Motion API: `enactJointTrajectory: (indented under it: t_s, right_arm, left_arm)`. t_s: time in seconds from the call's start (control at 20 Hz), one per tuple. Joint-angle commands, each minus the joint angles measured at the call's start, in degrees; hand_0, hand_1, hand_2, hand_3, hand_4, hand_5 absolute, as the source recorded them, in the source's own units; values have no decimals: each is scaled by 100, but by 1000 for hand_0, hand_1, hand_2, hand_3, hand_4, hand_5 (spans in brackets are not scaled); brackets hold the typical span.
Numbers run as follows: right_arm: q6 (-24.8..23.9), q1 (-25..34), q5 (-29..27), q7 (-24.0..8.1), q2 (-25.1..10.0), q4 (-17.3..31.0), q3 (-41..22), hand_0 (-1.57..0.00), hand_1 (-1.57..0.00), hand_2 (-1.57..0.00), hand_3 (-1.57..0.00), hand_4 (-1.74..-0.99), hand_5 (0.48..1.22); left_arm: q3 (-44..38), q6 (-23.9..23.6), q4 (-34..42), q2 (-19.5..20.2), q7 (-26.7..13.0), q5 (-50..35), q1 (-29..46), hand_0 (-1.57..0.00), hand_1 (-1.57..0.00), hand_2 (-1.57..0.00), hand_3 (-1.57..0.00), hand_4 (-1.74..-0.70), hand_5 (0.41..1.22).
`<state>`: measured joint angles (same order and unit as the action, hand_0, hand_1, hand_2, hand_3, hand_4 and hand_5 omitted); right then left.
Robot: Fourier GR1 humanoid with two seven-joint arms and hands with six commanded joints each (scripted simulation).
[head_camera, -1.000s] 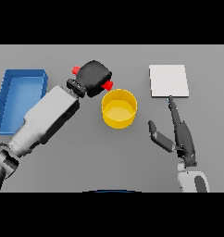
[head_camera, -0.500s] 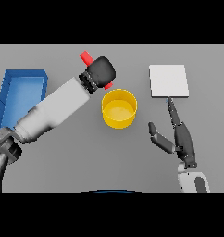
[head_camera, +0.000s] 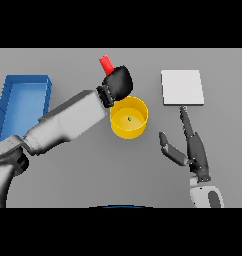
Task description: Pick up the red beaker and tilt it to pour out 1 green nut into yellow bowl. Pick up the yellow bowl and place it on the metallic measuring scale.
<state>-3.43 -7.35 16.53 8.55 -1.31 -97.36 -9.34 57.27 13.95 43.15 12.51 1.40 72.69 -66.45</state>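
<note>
Red beaker (head_camera: 106, 64) is tipped in the left hand (head_camera: 118, 83), fingers clamped round it, just behind the yellow bowl (head_camera: 128, 118) holding a green nut (head_camera: 129, 119). Right hand (head_camera: 193, 150) fingers apart.

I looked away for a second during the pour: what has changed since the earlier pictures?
The left hand, shut on the red beaker, has moved it right, to the back rim of the yellow bowl, still tipped. A green nut now lies in the bowl. The bowl, scale, blue tray and open right hand stayed put.
</note>
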Motion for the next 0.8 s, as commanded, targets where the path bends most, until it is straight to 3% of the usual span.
enactJointTrajectory:
  t_s: [0.0, 0.2, 0.25, 0.55, 0.65, 0.75]
  right_arm:
    - [-61, -34, 80, 39, -41, -38, 10, 1, 1, 1, 1, -1076, 678]
    - [-67, 96, 77, -22, -13, 2, 11, 1, 1, 1, 1, -1073, 675]
    - [-58, 44, 68, 16, -32, 19, 20, 1, 1, 1, 1, -1063, 673]
    - [-76, 102, 142, 2, -44, -35, -10, 1, 1, 1, 1, -1035, 685]
    - [-106, 51, 161, 26, 5, -18, -40, 1, 1, 1, 1, -1035, 684]
    - [-108, 25, 172, 68, -52, -11, -10, 1, 1, 1, 1, -1030, 683]
  left_arm:
    - [121, 110, 24, -40, -35, 108, -24, -1571, -1571, -1571, -1571, -1735, 1221]
    - [529, 307, -19, -69, 215, 478, -369, -1571, -1571, -1571, -1571, -1733, 1221]
    - [643, 439, -96, -72, 462, 544, -542, -1571, -1571, -1571, -1571, -1733, 1221]
    - [915, 663, -398, -320, 637, 813, -945, -1571, -1571, -1571, -1571, -1728, 1221]
    - [710, 264, -540, -235, 773, 704, -1136, -1571, -1571, -1571, -1571, -1726, 1221]
    - [550, 316, -697, -134, 797, 667, -1442, -1571, -1571, -1571, -1571, -1725, 1221]
